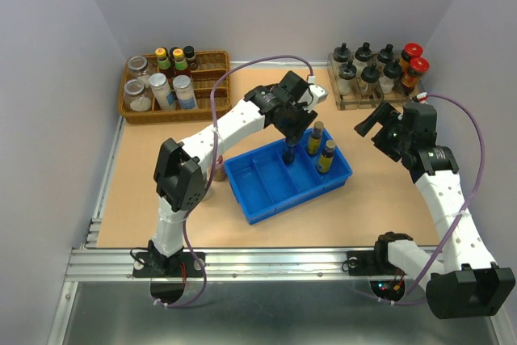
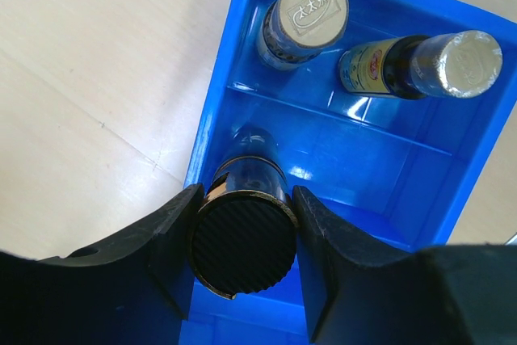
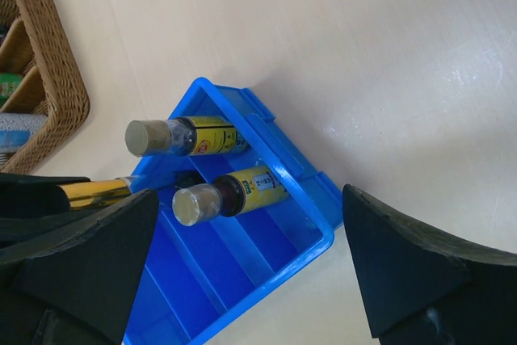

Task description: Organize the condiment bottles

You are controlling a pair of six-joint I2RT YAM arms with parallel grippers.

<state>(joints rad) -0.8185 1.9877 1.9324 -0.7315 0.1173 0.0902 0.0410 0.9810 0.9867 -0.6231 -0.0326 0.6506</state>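
The upright bottle [image 2: 313,12] carries raised characters stamped in its pale round cap, too small to read. The leaning bottle [image 2: 420,66] beside it shows a yellow label with a red mark and fine print that cannot be made out. In the right wrist view both labels are yellow with green and red patches, again unreadable. These two slim bottles share the end compartment at the 3 o'clock end of the blue tray [image 1: 266,191], close together; whether they touch is unclear. The left tool [image 2: 245,208] is closed narrowly on a dark-capped bottle [image 2: 242,240], one finger pressed to each side just below its ribbed black cap, where a gold band rings the neck. This bottle stands upright in the middle compartment, at 9 o'clock of the other two and across a divider from them. Whether its base rests on the tray floor cannot be told. The right tool [image 1: 376,128] hangs with its fingers spread wide and holds nothing, at about 2 o'clock of the tray and apart from it. The tray sits near the middle of the pale wooden worktop [image 1: 145,199]. A wicker basket [image 1: 212,62] of jars lies at 10 o'clock of it, and a clear rack [image 1: 338,103] of black-topped and red-capped jars at 1 o'clock.
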